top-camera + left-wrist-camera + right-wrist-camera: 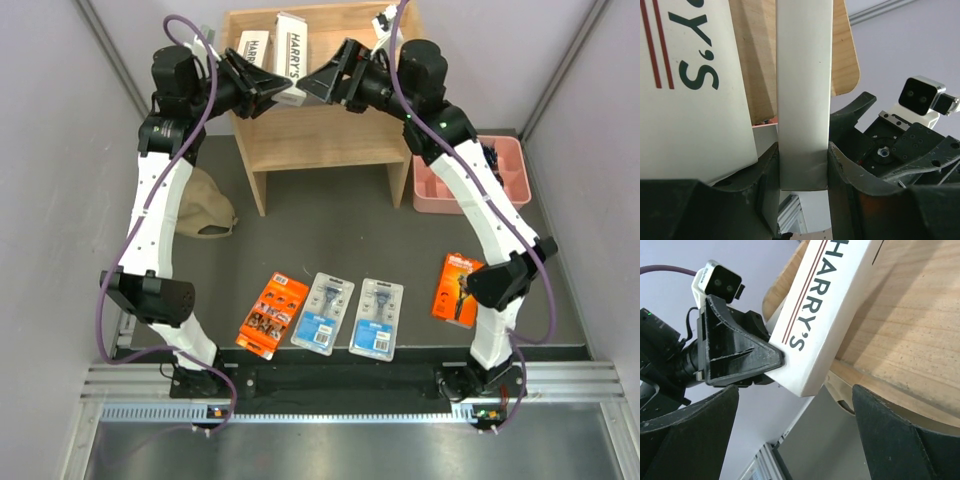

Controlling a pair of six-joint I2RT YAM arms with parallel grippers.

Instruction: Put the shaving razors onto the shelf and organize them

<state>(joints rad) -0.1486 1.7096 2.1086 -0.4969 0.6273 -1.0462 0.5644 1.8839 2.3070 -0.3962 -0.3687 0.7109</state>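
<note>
White box point(804, 100) at wooden shelf point(330, 130) top, pinched edgewise in left gripper point(804, 167); right gripper point(795, 395) jaws wide apart, empty.

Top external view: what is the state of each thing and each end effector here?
left end effector, shut on one end of the held HARRY'S box
right end effector, open, facing that box
second HARRY'S box, resting on the shelf top
orange packs, both flat on the table
blister packs, both flat on the table
</note>
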